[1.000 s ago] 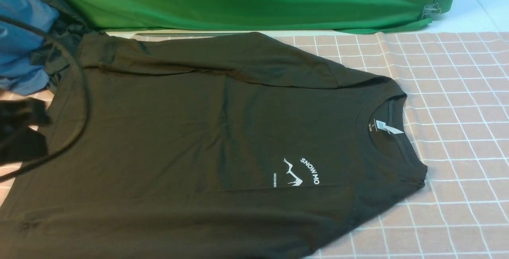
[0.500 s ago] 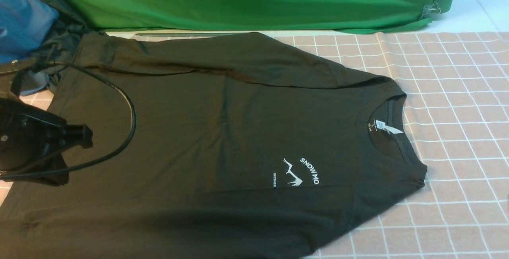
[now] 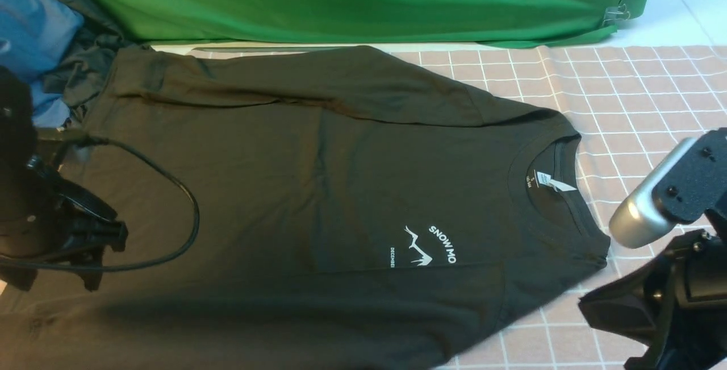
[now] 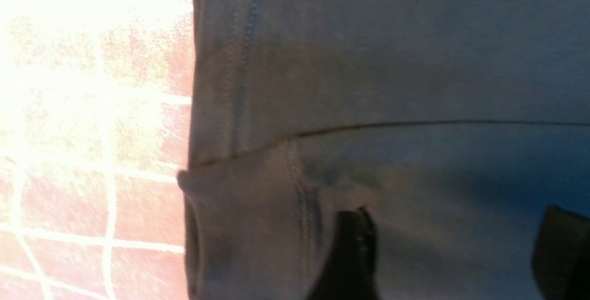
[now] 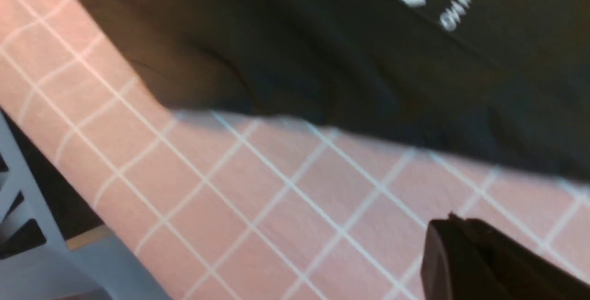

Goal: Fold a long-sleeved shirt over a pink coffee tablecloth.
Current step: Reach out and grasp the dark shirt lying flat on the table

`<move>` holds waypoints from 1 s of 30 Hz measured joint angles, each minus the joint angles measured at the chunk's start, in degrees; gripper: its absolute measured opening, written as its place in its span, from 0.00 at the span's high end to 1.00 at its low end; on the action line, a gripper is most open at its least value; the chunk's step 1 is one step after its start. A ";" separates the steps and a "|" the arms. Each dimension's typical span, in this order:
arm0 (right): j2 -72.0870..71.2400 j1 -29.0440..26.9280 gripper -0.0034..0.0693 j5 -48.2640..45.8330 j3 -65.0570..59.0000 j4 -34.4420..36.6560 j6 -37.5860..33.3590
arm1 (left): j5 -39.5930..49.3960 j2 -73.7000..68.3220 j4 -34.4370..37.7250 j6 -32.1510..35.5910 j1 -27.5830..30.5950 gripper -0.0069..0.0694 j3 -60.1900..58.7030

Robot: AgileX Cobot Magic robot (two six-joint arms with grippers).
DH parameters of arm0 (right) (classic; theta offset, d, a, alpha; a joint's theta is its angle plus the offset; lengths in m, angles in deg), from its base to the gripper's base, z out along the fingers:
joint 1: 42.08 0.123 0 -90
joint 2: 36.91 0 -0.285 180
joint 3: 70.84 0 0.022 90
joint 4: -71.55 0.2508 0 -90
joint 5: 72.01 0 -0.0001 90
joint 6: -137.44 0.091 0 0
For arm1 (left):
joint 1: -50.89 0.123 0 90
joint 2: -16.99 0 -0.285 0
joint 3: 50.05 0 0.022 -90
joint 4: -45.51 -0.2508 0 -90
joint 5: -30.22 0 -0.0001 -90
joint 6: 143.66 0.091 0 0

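Black cotton, crew neck: the long-sleeved shirt (image 3: pixel 284 188) is lying flat and face up on the pink coffee tablecloth (image 3: pixel 653 103), collar toward the robot's right and hem toward its left. There's a small white "SNOW MO" mountain print on the chest and a white neck tag showing inside the collar. The far sleeve is folded in across the upper part of the body. The left fingers (image 4: pixel 350 254) are spread wide with nothing between them, sitting right over the hem end of the shirt near a stitched cuff. Whether they actually touch the fabric, I can't tell. The right fingers (image 5: pixel 456 244) are pressed together and empty, over bare pink grid just beside the shirt's near edge, off the collar end. Behind it all is a plain green cloth (image 3: pixel 341 0), and at the far left corner a blue cloth (image 3: pixel 34 23) is bunched up with a dark grey-green cloth (image 3: pixel 85 69), right by the shirt's hem corner.
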 joint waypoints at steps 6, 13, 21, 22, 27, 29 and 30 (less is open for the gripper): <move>0.00 1.46 0.90 3.17 0.04 0.20 -0.75 | -3.14 -6.00 -1.67 0.44 0.00 0.11 0.00; 0.00 1.46 0.90 3.66 0.04 0.20 -1.23 | -7.77 -10.05 -2.39 0.88 0.00 0.14 0.00; 0.00 1.48 0.90 3.77 0.04 0.20 -2.01 | -7.28 -10.89 -1.82 0.88 0.00 0.20 0.05; 0.00 1.48 0.90 3.83 0.04 0.20 -2.01 | -7.08 -10.95 -1.58 0.88 0.00 0.23 0.05; 0.00 1.48 0.90 5.21 0.11 0.20 -2.05 | -4.62 -10.95 -1.04 0.63 0.00 0.51 0.09; 0.17 1.48 0.90 5.07 1.30 0.20 -2.05 | -3.16 -10.45 -1.09 -0.89 0.00 0.74 1.12; 0.30 1.48 0.90 4.95 1.47 0.20 -2.05 | -3.16 -10.45 -1.09 -1.08 0.00 0.76 1.12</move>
